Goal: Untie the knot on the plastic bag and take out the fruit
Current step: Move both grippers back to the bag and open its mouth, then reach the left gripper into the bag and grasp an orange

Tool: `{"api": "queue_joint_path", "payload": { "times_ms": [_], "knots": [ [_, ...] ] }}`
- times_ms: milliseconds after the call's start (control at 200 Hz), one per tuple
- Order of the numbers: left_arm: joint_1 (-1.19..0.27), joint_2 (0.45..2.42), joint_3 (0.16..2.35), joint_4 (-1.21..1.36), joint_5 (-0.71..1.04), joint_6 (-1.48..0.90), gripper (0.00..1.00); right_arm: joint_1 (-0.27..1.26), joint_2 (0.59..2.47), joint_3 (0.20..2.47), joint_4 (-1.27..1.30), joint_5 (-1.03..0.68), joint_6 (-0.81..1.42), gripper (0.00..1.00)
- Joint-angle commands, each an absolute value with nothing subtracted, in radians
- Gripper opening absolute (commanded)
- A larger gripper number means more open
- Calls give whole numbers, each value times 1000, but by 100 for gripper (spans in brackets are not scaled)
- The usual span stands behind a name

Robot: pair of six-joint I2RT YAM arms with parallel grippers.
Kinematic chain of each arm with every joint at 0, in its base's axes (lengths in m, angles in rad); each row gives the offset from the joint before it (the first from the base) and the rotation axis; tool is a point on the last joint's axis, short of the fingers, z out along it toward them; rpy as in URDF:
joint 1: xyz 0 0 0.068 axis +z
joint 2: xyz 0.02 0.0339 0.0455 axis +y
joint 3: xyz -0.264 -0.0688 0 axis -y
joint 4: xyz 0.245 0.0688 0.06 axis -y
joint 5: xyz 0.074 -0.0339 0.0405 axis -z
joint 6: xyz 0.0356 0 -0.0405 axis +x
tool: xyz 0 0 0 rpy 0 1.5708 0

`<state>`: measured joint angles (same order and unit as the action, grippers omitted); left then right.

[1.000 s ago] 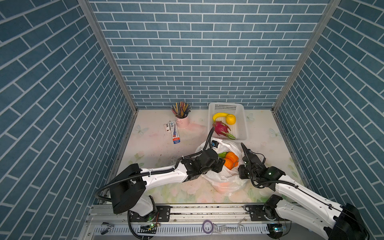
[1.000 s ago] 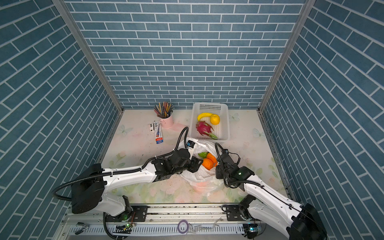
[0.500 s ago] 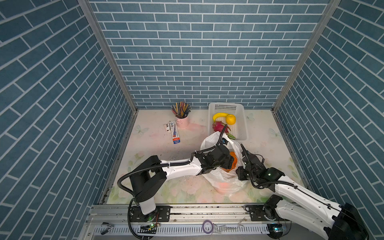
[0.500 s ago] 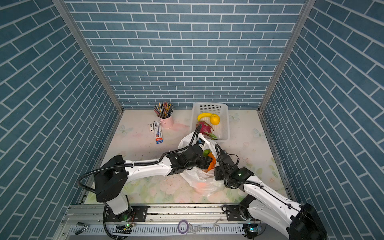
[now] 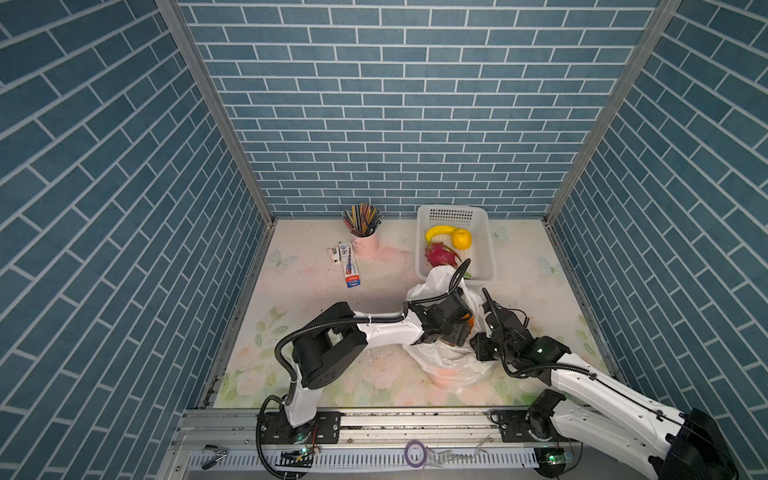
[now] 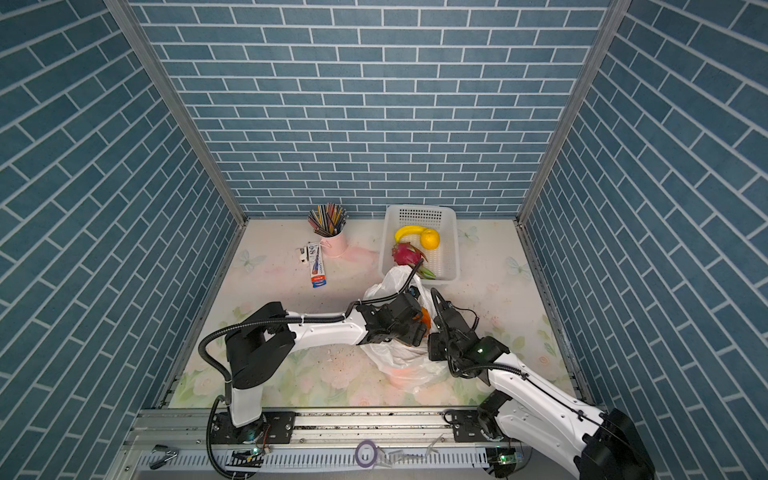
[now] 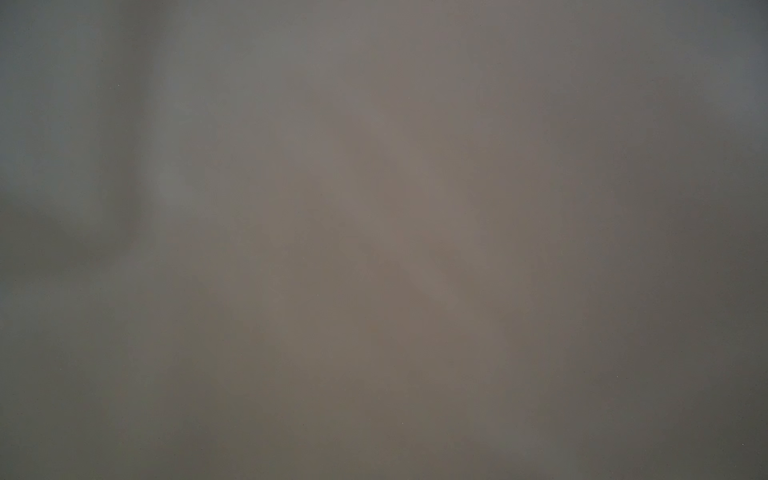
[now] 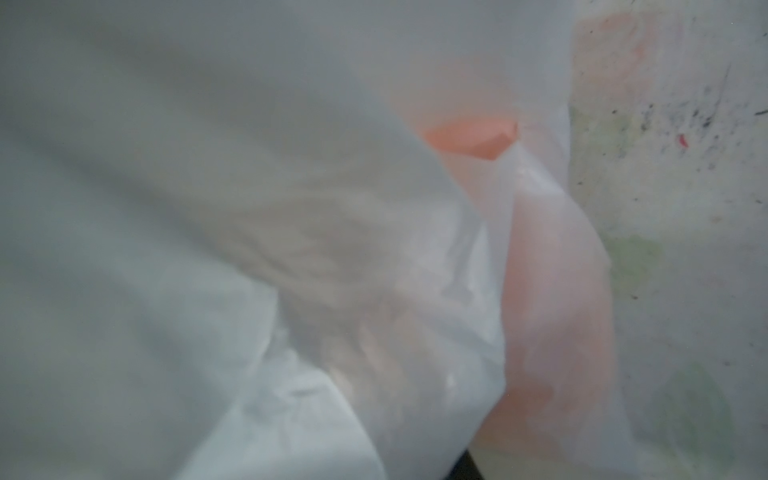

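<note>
Both top views: plastic bag (image 5: 444, 365) overlaps basket rim (image 5: 490, 257) (near corner).

The surface (image 5: 316, 291) is pale, printed with faded flowers, leaves and butterflies. Toward the back a pink cup (image 5: 365, 245) full of pencils stands upright. Just beside it on the left a flat tube (image 5: 350, 268) lies lengthwise, with a small white piece (image 5: 333, 254) close against its far end. At the back right sits a white perforated basket (image 5: 491, 249). The crumpled white bag (image 5: 451, 365) lies in front of the basket, its upper fold reaching the basket's near rim. Small specks (image 5: 380, 352) are scattered just left of the bag. In the right wrist view the surface is smudged and dark-flecked beside the bag.
</note>
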<state>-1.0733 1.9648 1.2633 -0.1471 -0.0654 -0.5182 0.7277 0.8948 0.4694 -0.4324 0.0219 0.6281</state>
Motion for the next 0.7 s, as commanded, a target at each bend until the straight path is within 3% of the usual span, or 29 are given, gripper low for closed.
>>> {"api": "queue_joint_path", "payload": {
  "times_ms": [0,240,695],
  "knots": [
    [-1081,1984,1287,-193,-77,-505,82,731,900,465,-430,21,620,27],
    [-1082,1945,1263,-155,-58,-495,61,732,899,474,-431,29,629,29],
    [-1079,1687,1010,159,72,-411,59,727,890,547,-448,164,702,30]
  ]
}}
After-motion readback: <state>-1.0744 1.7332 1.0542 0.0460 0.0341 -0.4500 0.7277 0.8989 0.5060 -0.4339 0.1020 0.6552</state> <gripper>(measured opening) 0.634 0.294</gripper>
